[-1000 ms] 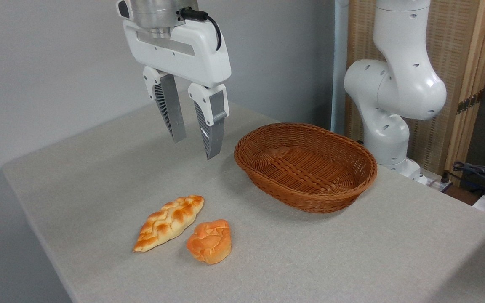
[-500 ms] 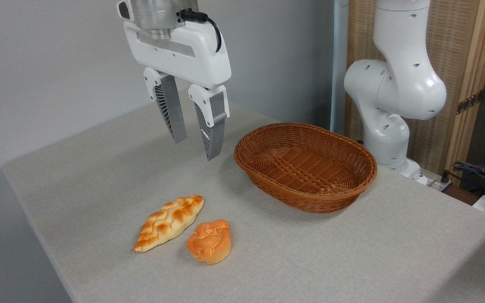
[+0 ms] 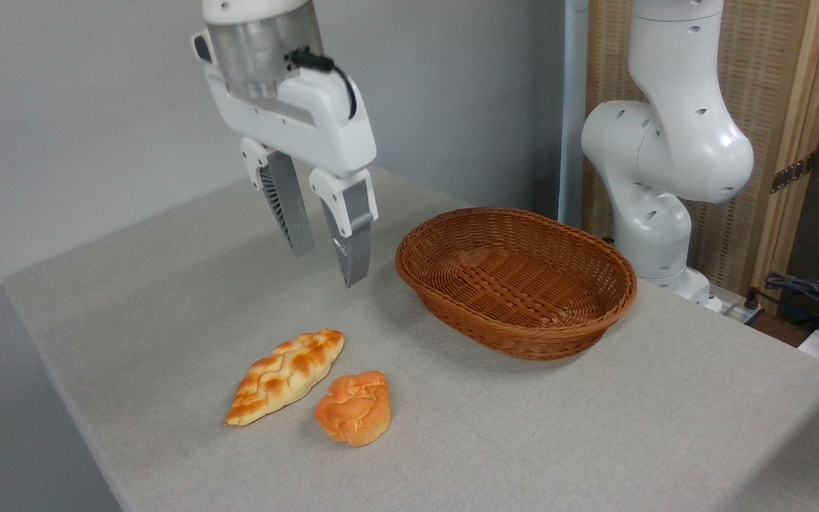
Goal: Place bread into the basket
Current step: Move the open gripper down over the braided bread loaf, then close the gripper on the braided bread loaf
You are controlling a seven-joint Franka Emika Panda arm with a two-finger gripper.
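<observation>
Hanging above the table (image 3: 594,427), the gripper (image 3: 329,267) has its jaws spread with nothing between them, fingertips clear of the surface. Nearer the camera and slightly left of it, the bread (image 3: 286,376) lies flat on the table, with a smaller orange bun (image 3: 354,407) just beside it on the right. Well apart to the right sits the basket (image 3: 516,281), holding nothing.
</observation>
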